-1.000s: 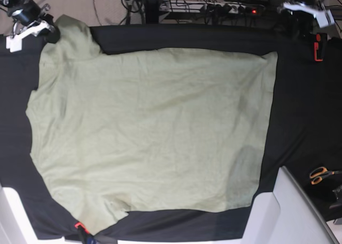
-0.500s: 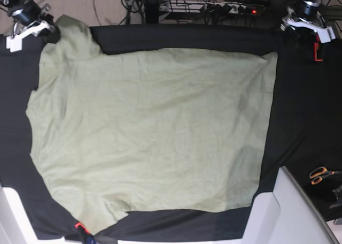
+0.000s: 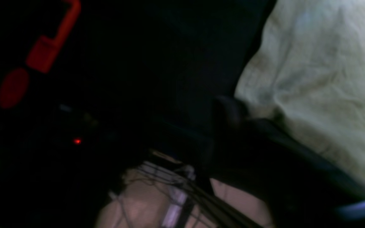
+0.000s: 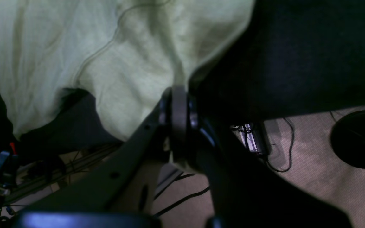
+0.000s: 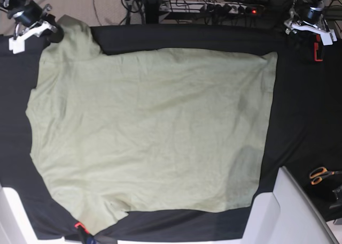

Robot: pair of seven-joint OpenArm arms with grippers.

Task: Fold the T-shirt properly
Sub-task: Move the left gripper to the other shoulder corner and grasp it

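1. Right gripper: the jaws are seen pressed together on a fold of the large pale sage-green cotton T-shirt at the sleeve edge, at the far corner of the table on the base view's left.
2. Left gripper: it is positioned above the far corner on the base view's right, apart from the garment's hem corner. Its jaws stand parted; in the blurred, dark left wrist view only one dark fingertip is made out beside the hem.
3. The T-shirt is spread flat, lightly wrinkled, across the black table cloth.
4. A red plastic clamp is located just beside the left gripper.
5. Orange-handled scissors are located at the cloth's edge, well apart from the garment.
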